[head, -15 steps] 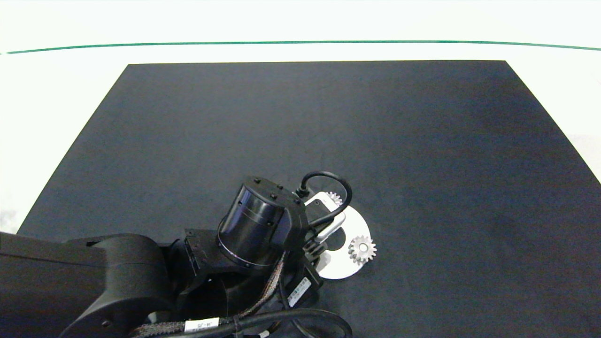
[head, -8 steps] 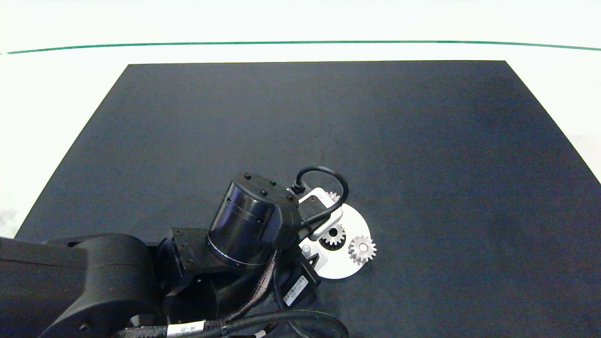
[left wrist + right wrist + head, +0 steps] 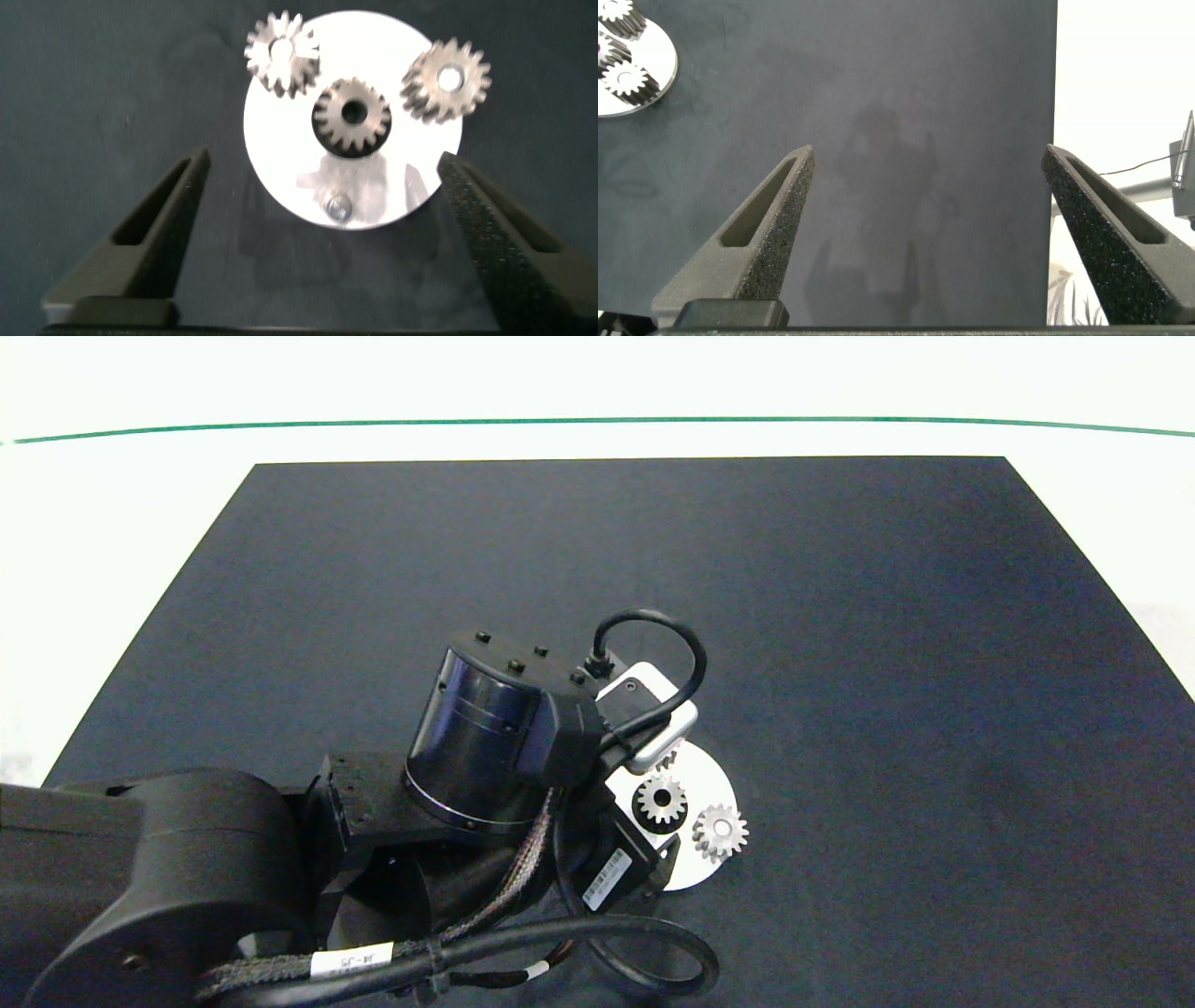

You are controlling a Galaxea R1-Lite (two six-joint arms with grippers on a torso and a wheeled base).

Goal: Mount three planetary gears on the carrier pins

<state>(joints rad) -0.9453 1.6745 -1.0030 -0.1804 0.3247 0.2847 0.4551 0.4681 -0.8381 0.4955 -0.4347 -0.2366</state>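
Your left gripper [image 3: 322,233] hangs over the white carrier disc [image 3: 280,159] near the front middle of the black mat [image 3: 840,616]. Its fingers [image 3: 154,233] are spread wide and hold nothing. The disc lies between them and beyond their tips, touching neither.

Gears, three in all, as your left wrist view shows them:
- First gear [image 3: 282,53]: seated at the disc's rim, with white showing through its bore. In the head view it is almost wholly hidden under the wrist camera housing [image 3: 649,714].
- Second gear [image 3: 448,78]: seated at the rim on the other side, a pale pin end visible in its bore. It also shows in the head view [image 3: 720,832].
- Third gear [image 3: 352,115]: lying in the disc's large centre hole, its bore dark. It sits on no pin and is apart from both fingers.

Carrier pins: one bare pin [image 3: 338,206] stands free on the disc, on the side nearest the fingers. The other two are covered by the rim gears.

Your right gripper [image 3: 924,243] is held over bare mat, well away from the disc, with its fingers wide apart and nothing between them. It is outside the head view.
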